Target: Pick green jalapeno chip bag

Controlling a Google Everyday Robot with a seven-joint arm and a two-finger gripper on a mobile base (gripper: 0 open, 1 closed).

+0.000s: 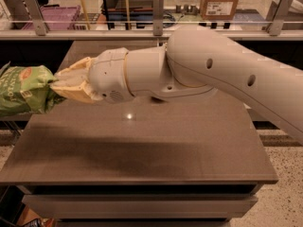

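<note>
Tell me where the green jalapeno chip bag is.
The green jalapeno chip bag is at the camera view's far left, held in the gripper, beyond the table edge.

You see the cream-coloured two-finger hand point(56, 85) at the frame's left, clamped on the right end of the crinkly light-green jalapeno chip bag point(21, 91), holding it aloft over the left edge of the smooth grey-brown worktop point(142, 148).
</note>
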